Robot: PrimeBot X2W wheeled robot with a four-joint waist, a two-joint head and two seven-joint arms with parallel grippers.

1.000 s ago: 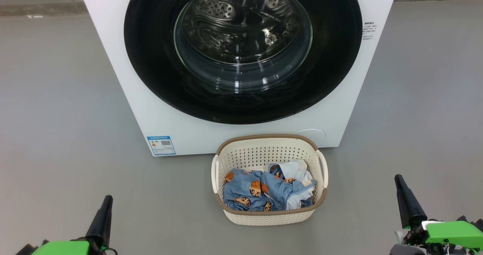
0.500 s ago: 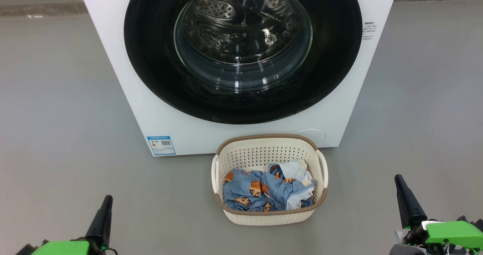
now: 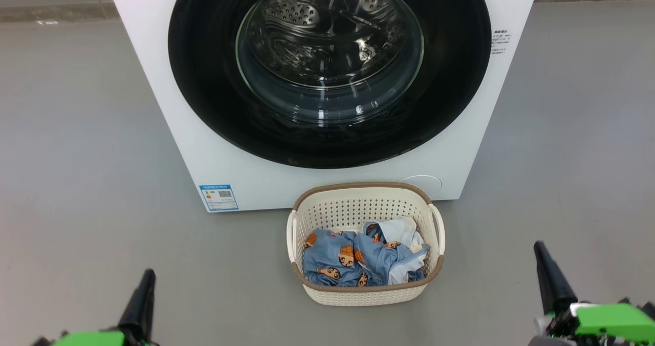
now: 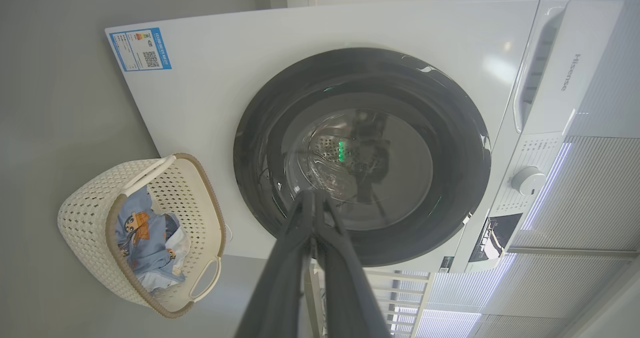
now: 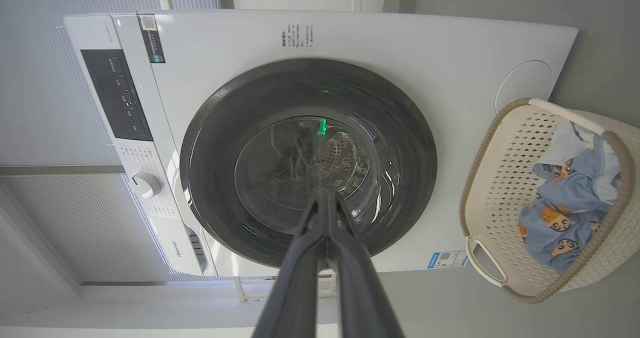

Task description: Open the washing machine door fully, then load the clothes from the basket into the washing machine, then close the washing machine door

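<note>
The white washing machine (image 3: 215, 146) stands ahead with its round black door (image 3: 204, 80) closed flat against the front; the steel drum shows through the glass porthole. On the floor before it sits the cream basket (image 3: 364, 210) holding the blue bear-print clothes (image 3: 358, 261). My left gripper (image 3: 148, 273) is at the lower left, shut and empty, well left of the basket. At the lower right my right gripper (image 3: 538, 245) is shut and empty too. The wrist views show the door (image 4: 360, 158) (image 5: 305, 163), the basket (image 4: 90, 213) (image 5: 505, 178) and shut fingers (image 4: 312, 213) (image 5: 327, 213).
Grey floor (image 3: 77, 156) lies on both sides of the machine. A blue label (image 3: 218, 196) marks the machine's lower left corner. The control panel with a knob (image 4: 527, 180) sits along the machine's top. Pale slatted walls stand beside and behind the machine.
Both grippers have sunk slightly lower in the head view. The door, the basket and the clothes have not moved.
</note>
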